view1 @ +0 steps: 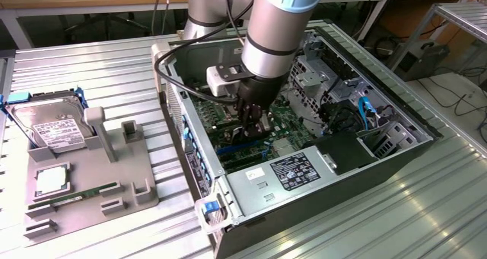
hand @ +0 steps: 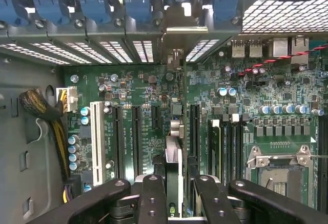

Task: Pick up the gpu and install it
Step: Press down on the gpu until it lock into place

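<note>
The gripper reaches down inside the open computer case, its black ribbed fingers pinching the gpu edge-on; the slim dark card stands upright over the green motherboard, between long black slots, its silver bracket end towards the perforated rear wall; on the exterior view's left, a grey plastic tray on the corrugated metal table holds a silver labelled hard drive and a narrow green RAM stick

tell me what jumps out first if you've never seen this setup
The grey robot arm plunging into the open black computer case, its gripper low over the green motherboard. In the exterior view's left, a silver labelled hard drive stands in a grey parts holder.
</note>
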`<state>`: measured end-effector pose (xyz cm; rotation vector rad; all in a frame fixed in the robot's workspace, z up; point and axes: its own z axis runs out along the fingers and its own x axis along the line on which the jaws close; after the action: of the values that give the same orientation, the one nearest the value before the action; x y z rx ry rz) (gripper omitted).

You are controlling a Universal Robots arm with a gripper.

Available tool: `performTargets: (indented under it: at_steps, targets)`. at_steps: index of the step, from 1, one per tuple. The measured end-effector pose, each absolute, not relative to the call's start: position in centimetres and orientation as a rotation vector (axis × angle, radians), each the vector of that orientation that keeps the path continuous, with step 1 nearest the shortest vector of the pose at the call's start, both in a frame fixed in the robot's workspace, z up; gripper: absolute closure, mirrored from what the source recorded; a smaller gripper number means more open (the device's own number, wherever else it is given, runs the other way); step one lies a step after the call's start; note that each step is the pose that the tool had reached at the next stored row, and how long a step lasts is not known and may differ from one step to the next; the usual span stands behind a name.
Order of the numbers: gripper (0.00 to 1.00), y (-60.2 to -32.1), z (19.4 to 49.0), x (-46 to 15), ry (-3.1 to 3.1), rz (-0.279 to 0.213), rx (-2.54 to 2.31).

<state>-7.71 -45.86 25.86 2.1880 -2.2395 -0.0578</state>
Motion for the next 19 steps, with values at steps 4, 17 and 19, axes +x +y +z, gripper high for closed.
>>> performTargets:
  at_steps: [4,17,19]
  targets:
    - [0.73,-45.9,25.6,-7.9,-2.239,-0.058,2.189]
    - [0.72,-45.9,24.6,-8.2,-2.239,-0.057,2.189]
    - [0.66,-45.9,25.1,-8.2,-2.239,-0.057,2.189]
